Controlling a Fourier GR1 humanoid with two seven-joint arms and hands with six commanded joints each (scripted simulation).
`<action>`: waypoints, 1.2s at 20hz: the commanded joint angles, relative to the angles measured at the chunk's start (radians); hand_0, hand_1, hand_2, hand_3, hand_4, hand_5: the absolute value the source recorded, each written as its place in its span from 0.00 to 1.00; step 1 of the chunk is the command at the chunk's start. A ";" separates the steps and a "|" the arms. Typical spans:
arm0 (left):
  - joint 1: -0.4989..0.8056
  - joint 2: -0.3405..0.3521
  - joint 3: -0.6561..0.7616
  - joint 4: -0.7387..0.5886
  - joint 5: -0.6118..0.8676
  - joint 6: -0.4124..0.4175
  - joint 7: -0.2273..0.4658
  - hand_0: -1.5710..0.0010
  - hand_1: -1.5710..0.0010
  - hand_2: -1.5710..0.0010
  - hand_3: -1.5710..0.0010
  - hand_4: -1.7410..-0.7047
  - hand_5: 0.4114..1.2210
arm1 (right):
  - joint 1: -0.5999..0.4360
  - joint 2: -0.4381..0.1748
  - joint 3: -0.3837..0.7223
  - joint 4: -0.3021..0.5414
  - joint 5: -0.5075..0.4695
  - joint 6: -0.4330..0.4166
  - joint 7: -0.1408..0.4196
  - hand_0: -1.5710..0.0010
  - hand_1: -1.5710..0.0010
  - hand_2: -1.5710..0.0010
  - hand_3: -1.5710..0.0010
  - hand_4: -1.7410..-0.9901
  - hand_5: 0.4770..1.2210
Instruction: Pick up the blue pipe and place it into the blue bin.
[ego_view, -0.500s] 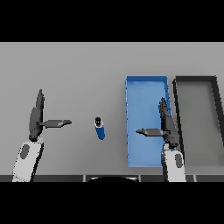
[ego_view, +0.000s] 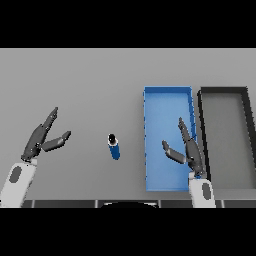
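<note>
Head view of the grey table (ego_view: 90, 80). A short blue cylindrical pipe with a dark cap at its top end (ego_view: 114, 147) is standing upright on the bare table surface near the middle of the scene. It is resting well apart from both hands and is sitting outside both containers.

To the right of the pipe, a shallow rectangular blue bin (ego_view: 167, 95) is sitting with its long sides running near-to-far; its left wall is standing between the pipe and the bin's floor. Just beside the blue bin on its right, a dark-rimmed rectangular bin with a grey floor (ego_view: 223, 91) is lying parallel to it; whether the two rims are touching cannot be told.

The left hand (ego_view: 42, 137) is hovering over the table at the left, fingers straight and pointing far-right, thumb spread apart from them, holding nothing. The right hand (ego_view: 189, 149) is hanging over the near right part of the blue bin, fingers straight and pointing far, thumb sticking out to the left, also holding nothing. Bare table is lying between the pipe and the left hand, and the blue bin's left wall is standing between the pipe and the right hand.
</note>
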 joint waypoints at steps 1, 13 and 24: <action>-0.014 0.009 0.001 0.013 0.008 -0.025 -0.001 1.00 1.00 1.00 1.00 0.64 0.22 | 0.007 -0.008 0.008 -0.017 0.013 0.000 0.008 1.00 1.00 1.00 1.00 0.69 0.19; 0.061 0.025 -0.145 -0.142 0.008 -0.201 -0.012 1.00 1.00 1.00 1.00 0.58 0.11 | 0.011 -0.020 0.030 -0.035 0.055 -0.004 0.026 1.00 1.00 1.00 1.00 0.71 0.18; 0.013 -0.165 -0.294 -0.071 -0.142 -0.166 0.002 1.00 1.00 1.00 1.00 0.52 0.07 | 0.044 -0.015 0.038 -0.074 0.061 -0.009 0.038 1.00 1.00 1.00 1.00 0.68 0.20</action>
